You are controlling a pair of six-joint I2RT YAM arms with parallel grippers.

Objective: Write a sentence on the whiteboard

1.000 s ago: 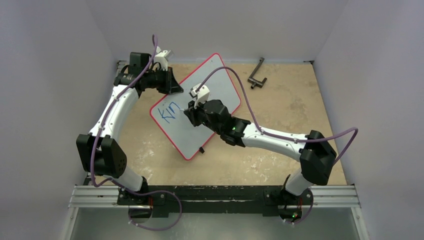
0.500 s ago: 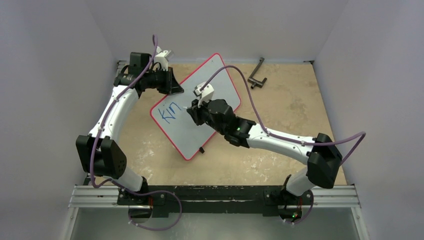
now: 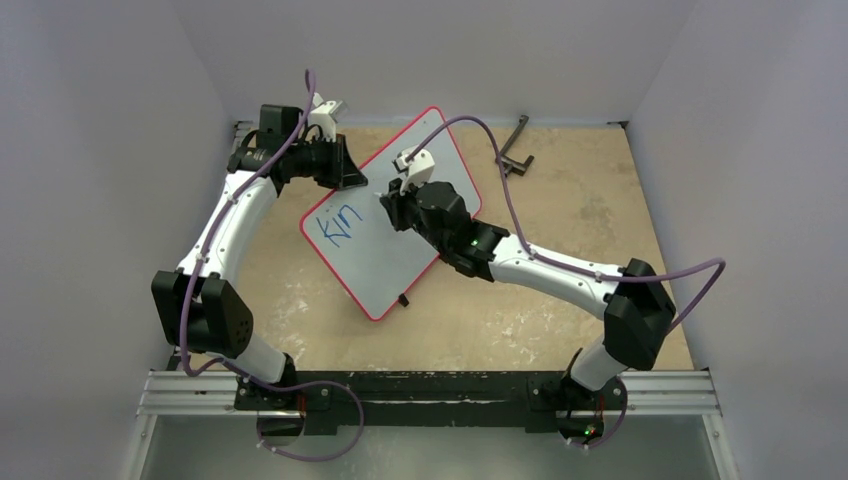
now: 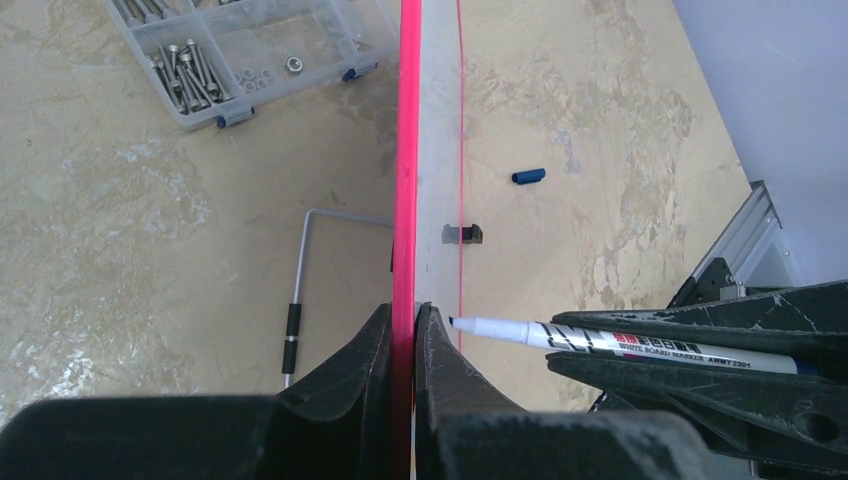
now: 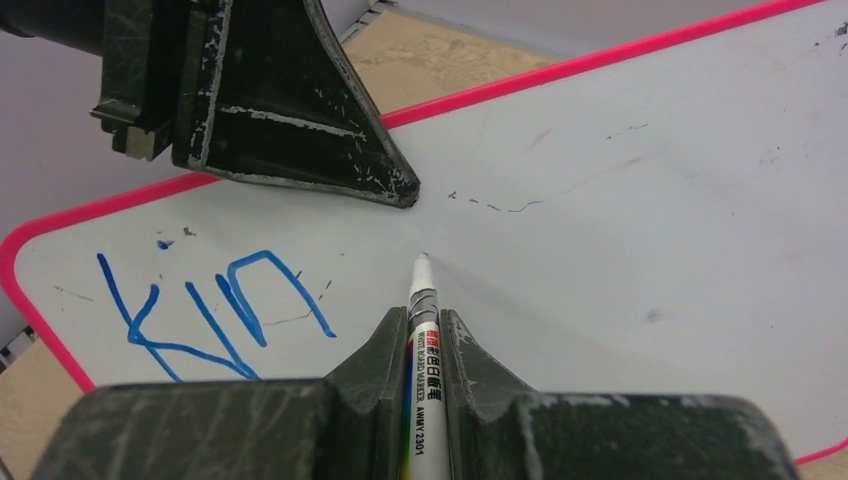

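1. Overhead view:
   - The whiteboard (image 3: 400,265) lies slantwise in mid-table, its long axis running from near-left to far-right.
   - The sentence (image 3: 335,222) reads only "Kin" so far. It sits at the board's left corner and runs along that axis.
   - The left gripper (image 3: 352,180) meets the far-left long edge.
   - The right gripper (image 3: 392,208) hangs over the board just right of the letters. The right arm is therefore nearer to the bare surface where the next letter belongs.
   - All but the tip of the marker is hidden under the right gripper here.

2. Left wrist view:
   - The left gripper (image 4: 405,318) is pinched narrow on the red rim of the whiteboard (image 4: 408,150), which shows edge-on.
   - The marker (image 4: 600,337) points in at the board face from the right.
   - Its tip is very near the board, but I cannot tell whether it touches.
   - The writing is out of sight.
   - Beyond lie a compartment box (image 4: 250,50), a blue cap (image 4: 528,176) and a black clip (image 4: 462,234).

3. Right wrist view:
   - The right gripper (image 5: 428,325) is clamped tight on the marker (image 5: 421,300), with the barrel pointing straight ahead.
   - The tip stands past the "n" of the sentence (image 5: 210,305), up and to its right.
   - Bare whiteboard (image 5: 650,200) stretches on rightward.
   - The left gripper (image 5: 395,190) sits just beyond the tip.
   - I judge the next stroke runs rightward along the long axis.
   - Whether the tip is down or hovering is hard to make out, and the frame cuts off the board's right end.
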